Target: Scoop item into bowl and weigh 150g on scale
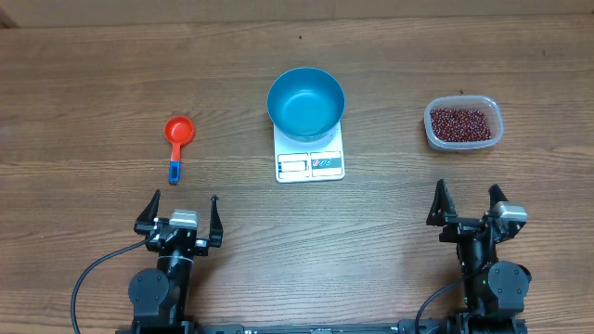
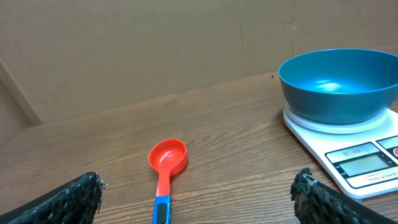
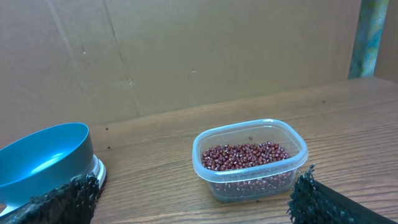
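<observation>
Blue bowl [image 1: 305, 102] stood on white scale [image 1: 310, 164] at centre of wooden table [image 1: 93, 93], beans [image 1: 459, 123] heaped in clear tub [image 1: 432, 130] at 3 o'clock of scale, red scoop [image 1: 176, 139] lay at 9 o'clock, left gripper [image 1: 184, 199] and right gripper [image 1: 467, 189] both spread wide, well apart from every item.

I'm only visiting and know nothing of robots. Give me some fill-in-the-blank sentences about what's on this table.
The blue bowl stands on the white ____.
The clear tub holds small dark red ____.
The red scoop has a ____ handle.
Missing words: scale; beans; blue.
</observation>
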{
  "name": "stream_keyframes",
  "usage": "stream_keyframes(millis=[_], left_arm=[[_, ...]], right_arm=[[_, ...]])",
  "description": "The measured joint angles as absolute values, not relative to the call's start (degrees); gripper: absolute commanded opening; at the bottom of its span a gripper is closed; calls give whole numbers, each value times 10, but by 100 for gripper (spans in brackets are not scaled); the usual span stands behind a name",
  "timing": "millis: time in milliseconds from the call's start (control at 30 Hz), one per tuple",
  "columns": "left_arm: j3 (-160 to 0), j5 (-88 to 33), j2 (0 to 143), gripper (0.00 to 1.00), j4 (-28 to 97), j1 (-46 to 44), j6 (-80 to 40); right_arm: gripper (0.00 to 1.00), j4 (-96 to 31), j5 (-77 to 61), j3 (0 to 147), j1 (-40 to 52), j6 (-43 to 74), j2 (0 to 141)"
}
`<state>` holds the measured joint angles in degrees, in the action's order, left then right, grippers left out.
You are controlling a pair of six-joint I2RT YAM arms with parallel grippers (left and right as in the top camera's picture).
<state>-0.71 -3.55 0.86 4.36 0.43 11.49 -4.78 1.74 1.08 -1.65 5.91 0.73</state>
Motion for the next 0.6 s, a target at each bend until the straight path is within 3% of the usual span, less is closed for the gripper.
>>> stream_keyframes(millis=[600], left_arm=[[-7,-5,9,100,43,4,97]], right_arm=[[100,-48,17,11,-17,59,7]])
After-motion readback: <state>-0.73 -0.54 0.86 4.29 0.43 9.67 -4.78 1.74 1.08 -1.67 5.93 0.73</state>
